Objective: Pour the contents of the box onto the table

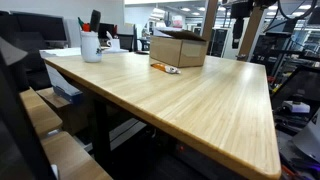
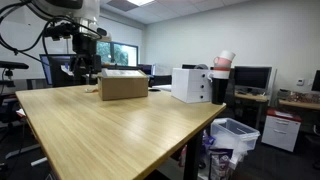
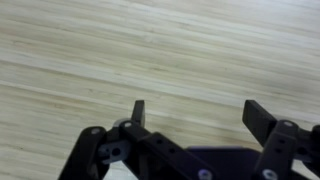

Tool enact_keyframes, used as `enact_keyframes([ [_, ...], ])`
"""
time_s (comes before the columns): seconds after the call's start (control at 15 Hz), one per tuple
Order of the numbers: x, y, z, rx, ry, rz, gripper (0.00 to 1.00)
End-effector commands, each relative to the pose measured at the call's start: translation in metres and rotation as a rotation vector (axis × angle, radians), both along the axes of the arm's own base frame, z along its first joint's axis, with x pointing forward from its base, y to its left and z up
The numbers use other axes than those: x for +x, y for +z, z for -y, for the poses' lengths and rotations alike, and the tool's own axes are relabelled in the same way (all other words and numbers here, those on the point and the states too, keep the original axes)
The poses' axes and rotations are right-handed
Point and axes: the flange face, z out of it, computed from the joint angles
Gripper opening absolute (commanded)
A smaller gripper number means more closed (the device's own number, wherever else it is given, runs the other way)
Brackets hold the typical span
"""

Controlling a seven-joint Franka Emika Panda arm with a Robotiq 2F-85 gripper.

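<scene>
The brown cardboard box (image 1: 178, 48) stands upright at the far end of the bamboo table (image 1: 190, 105), and it shows in both exterior views (image 2: 123, 85). Its inside is hidden. A small orange and white piece (image 1: 165, 67) lies on the table beside the box. My gripper (image 2: 88, 72) hangs beside the box, apart from it. In the wrist view the gripper (image 3: 200, 115) is open and empty, with only bare wood between its fingers.
A white mug of pens (image 1: 91, 45) stands at one table corner. A white boxy object (image 2: 190, 84) sits on the table near the box. Desks, monitors and a plastic bin (image 2: 236, 135) surround the table.
</scene>
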Motion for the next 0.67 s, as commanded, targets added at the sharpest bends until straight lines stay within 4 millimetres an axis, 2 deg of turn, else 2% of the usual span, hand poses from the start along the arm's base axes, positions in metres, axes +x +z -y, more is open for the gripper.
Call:
enact_keyframes([
  [0.0, 0.0001, 0.0004, -0.0001, 0.0, 0.0, -0.001, 1.0],
  [0.6, 0.006, 0.0013, -0.0056, 0.017, 0.013, 0.036, 1.0],
])
